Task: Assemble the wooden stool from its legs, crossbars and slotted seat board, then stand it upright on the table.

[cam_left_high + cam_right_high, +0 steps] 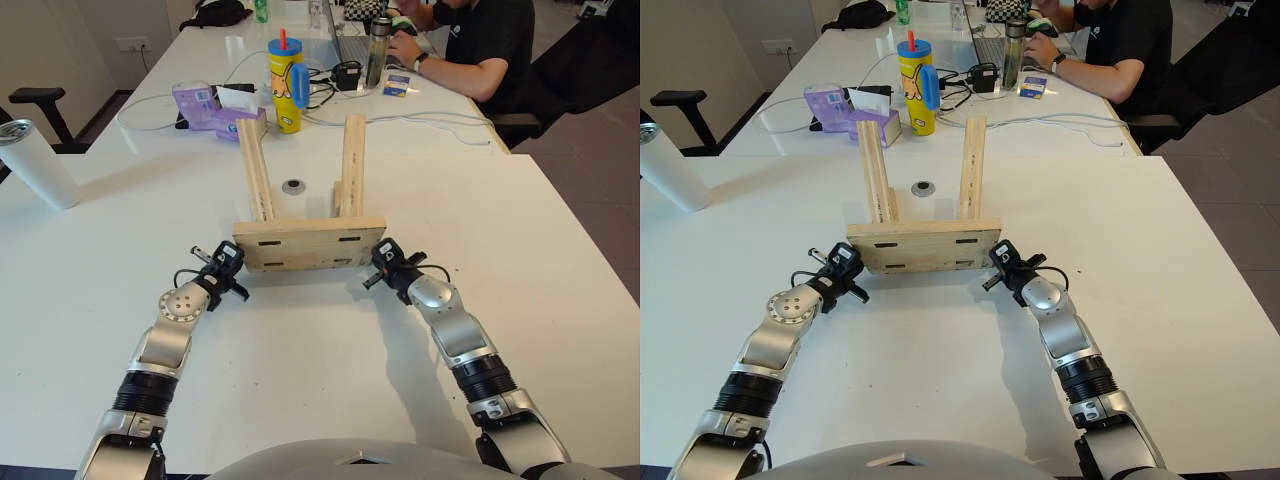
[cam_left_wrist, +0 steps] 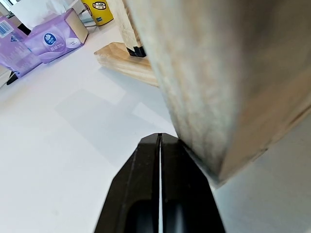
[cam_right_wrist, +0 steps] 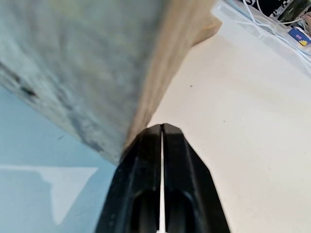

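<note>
The wooden stool lies on its side in the middle of the white table. Its slotted seat board (image 1: 308,243) stands on edge facing me, and two legs (image 1: 254,168) (image 1: 352,150) point away across the table. My left gripper (image 1: 228,262) is at the board's lower left corner, shut, with its tips (image 2: 159,138) against the wood (image 2: 218,73). At the board's lower right corner sits my right gripper (image 1: 384,256), also shut, its tips (image 3: 162,127) touching the board's edge (image 3: 87,53). Neither gripper holds anything.
A round grommet (image 1: 293,186) is set in the table between the legs. Behind the stool stand a yellow cup (image 1: 286,85) and a purple tissue pack (image 1: 200,105), with cables beside them. A white tumbler (image 1: 35,160) stands at the far left. Bare table lies in front of the board.
</note>
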`<state>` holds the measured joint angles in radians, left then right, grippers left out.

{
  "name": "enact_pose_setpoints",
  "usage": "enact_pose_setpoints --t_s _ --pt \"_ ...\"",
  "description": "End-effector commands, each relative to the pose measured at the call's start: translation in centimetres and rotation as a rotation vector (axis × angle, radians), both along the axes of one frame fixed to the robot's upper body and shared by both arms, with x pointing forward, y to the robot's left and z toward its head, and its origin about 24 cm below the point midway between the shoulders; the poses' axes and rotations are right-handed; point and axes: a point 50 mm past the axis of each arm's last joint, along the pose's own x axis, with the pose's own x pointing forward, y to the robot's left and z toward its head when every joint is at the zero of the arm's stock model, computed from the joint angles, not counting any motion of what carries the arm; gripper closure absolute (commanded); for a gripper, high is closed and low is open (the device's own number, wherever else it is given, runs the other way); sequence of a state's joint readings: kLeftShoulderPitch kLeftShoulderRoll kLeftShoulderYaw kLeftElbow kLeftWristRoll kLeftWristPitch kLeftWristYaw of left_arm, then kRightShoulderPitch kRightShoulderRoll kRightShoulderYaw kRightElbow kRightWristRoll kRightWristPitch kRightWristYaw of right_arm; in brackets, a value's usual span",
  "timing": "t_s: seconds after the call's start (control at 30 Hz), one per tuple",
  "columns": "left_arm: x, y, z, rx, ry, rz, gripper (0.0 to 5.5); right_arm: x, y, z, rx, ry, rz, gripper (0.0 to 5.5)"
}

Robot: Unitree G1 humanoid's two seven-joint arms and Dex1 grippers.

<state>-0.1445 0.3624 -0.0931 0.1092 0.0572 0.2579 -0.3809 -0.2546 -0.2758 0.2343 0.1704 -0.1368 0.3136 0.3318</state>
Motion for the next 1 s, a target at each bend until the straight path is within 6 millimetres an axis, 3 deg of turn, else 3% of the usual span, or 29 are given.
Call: enact_pose_setpoints --t_s 0.03,0.23,0.63,0.7,0.83,1.0 --pt "0.1 -2.6 1.4 -0.131 -0.032 -0.073 5.47 0.0 1.9 1.3 0.103 -0.064 0.106 5.5" --pt "0.2 -4.4 4.7 -0.22 -0.12 -0.156 5.47 0.0 3.3 4.3 0.228 -0.179 0.192 5.5" --pt "0.3 -7.4 16.7 -0.299 -0.458 -0.303 5.47 -0.1 4.7 15.2 0.338 -0.512 0.281 5.5" --pt "0.3 -7.4 17.2 -0.29 -0.467 -0.307 5.47 -0.1 4.7 16.6 0.355 -0.552 0.279 5.5" --pt "0.4 -7.1 16.4 -0.263 -0.436 -0.289 5.47 -0.2 4.7 18.6 0.386 -0.608 0.269 5.5" --pt "0.5 -6.1 14.8 -0.242 -0.389 -0.238 5.47 -0.4 4.7 18.9 0.393 -0.613 0.265 5.5"
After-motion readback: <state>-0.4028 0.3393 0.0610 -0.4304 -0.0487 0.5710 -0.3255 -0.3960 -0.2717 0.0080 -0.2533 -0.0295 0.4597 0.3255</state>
